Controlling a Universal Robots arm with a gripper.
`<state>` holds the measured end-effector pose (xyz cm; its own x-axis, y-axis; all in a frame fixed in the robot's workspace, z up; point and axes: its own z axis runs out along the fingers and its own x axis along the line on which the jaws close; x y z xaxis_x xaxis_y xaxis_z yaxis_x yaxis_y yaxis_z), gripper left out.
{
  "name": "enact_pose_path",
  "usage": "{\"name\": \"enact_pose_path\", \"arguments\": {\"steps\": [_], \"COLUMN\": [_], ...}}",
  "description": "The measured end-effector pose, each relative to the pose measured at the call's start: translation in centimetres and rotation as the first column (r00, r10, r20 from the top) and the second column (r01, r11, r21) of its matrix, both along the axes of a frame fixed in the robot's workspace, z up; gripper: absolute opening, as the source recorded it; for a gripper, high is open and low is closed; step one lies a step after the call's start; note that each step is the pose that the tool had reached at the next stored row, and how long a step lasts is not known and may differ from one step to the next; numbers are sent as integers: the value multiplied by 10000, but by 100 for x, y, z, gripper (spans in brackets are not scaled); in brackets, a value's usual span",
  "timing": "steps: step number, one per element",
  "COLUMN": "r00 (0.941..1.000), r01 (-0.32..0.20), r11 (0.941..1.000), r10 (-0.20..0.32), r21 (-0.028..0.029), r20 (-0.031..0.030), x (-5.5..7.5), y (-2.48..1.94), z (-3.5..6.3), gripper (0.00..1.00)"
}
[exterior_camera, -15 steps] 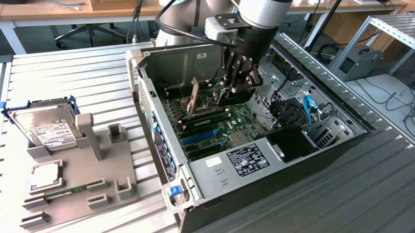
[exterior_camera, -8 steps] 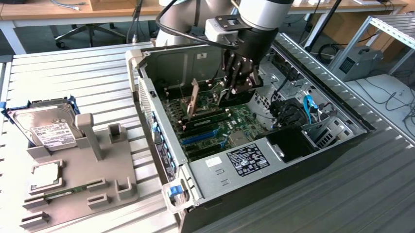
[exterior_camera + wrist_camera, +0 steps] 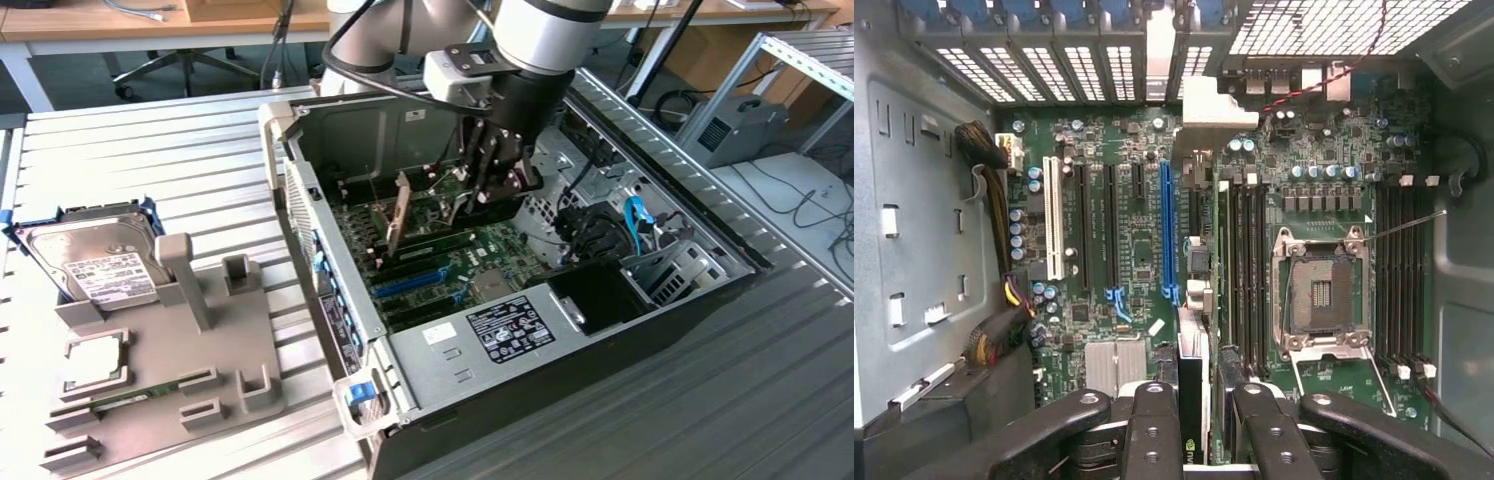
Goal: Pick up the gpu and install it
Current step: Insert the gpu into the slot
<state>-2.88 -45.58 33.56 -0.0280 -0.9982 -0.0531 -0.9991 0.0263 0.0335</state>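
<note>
The gpu (image 3: 1192, 350), a thin black card, shows edge-on in the wrist view. It runs from between my fingers toward its pale metal bracket (image 3: 1206, 105) at the case's rear slots. My gripper (image 3: 1206, 395) is shut on the gpu, one black finger (image 3: 1154, 430) on each side. The card stands upright over the green motherboard (image 3: 1134, 250), just beside the long blue slot (image 3: 1168, 230). In the exterior view my gripper (image 3: 483, 195) reaches down into the open computer case (image 3: 721, 240), and the gpu (image 3: 398, 225) stands on edge near the case's back wall.
On the exterior view's left, a silver hard drive (image 3: 87, 265) and a green memory stick (image 3: 120, 395) sit on a grey fixture (image 3: 174, 350). Inside the case are the open CPU socket (image 3: 1322, 290), memory slots (image 3: 1399, 270) and a cable bundle (image 3: 994, 330).
</note>
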Motion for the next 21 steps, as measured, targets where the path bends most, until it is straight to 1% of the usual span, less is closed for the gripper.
{"name": "enact_pose_path", "arguments": {"steps": [4,21], "r00": [10000,10000], "r01": [0,0], "r11": [10000,10000], "r10": [0,0], "r21": [-1,0], "r20": [0,0], "x": [0,0], "y": [-19,-34], "z": [-22,-50], "gripper": [26,26]}}
